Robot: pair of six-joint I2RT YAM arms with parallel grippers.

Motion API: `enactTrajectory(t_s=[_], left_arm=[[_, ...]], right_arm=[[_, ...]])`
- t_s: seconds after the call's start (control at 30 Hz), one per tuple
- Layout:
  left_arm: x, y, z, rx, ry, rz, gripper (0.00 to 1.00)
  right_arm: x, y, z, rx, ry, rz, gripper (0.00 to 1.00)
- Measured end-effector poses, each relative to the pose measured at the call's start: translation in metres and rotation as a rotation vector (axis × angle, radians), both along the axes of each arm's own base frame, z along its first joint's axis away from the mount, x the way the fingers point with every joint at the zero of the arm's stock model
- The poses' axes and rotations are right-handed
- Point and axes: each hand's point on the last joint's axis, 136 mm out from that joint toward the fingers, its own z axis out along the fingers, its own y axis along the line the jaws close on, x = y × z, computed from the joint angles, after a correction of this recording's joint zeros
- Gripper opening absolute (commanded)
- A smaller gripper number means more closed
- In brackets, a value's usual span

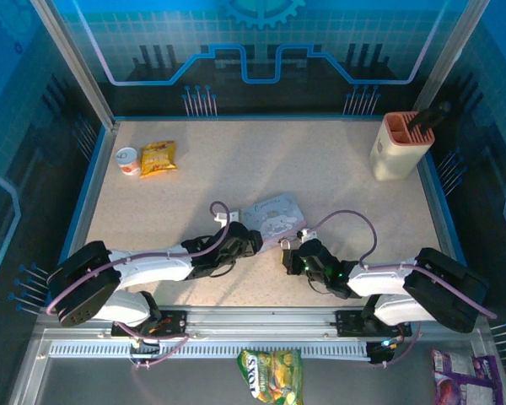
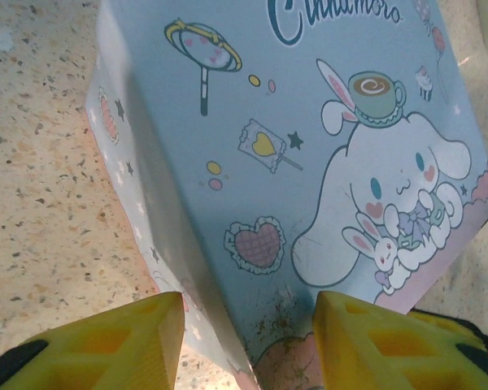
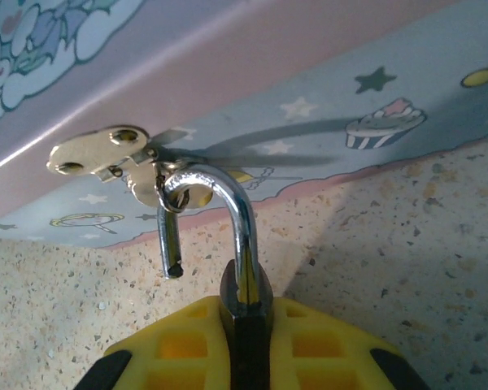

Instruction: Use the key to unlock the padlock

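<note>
My right gripper [image 3: 246, 329] is shut on the dark body of the padlock [image 3: 246, 294], which stands pinched between its yellow fingers [image 3: 179, 345]. The silver shackle [image 3: 228, 203] is sprung open: its free end hangs loose at the left, and its curve is hooked through the brass hasp [image 3: 98, 150] on the side of the cartoon tin box [image 3: 228, 73]. The key is hidden. My left gripper [image 2: 248, 345] is open, its fingers straddling the near corner of the tin box [image 2: 309, 122]. From above, both grippers [image 1: 240, 240] [image 1: 297, 257] meet at the box [image 1: 274, 215].
A beige holder with an orange insert [image 1: 402, 145] stands at the back right. A yellow snack bag [image 1: 158, 158] and a small cup [image 1: 128, 160] lie at the back left. Another snack bag [image 1: 270, 375] and a purple packet [image 1: 460, 380] lie below the table's near rail.
</note>
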Motion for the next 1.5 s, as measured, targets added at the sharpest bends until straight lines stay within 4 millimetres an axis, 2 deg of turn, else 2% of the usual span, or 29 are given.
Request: enactTrajectory(t_s=[0.17,0.37,0.73,1.17,1.5], left_arm=[[-0.001,-0.008,-0.001,0.0,-0.024,0.049,0.48],[-0.003,-0.008,0.0,-0.007,-0.032,0.089,0.48],[-0.011,-0.013,-0.001,-0.006,-0.027,0.105,0.49],[-0.014,-0.015,0.0,-0.008,-0.025,0.099,0.49],[-0.016,-0.016,-0.001,-0.018,-0.018,0.106,0.5]], right_arm=[[0.004,-0.004,0.0,0.018,0.012,-0.043,0.0],[0.007,-0.01,0.002,0.051,0.025,-0.082,0.0],[0.016,-0.008,0.008,0.141,0.075,-0.112,0.0],[0.021,-0.004,0.001,0.203,0.134,-0.163,0.0],[0.026,-0.003,0.004,0.256,0.153,-0.208,0.0]])
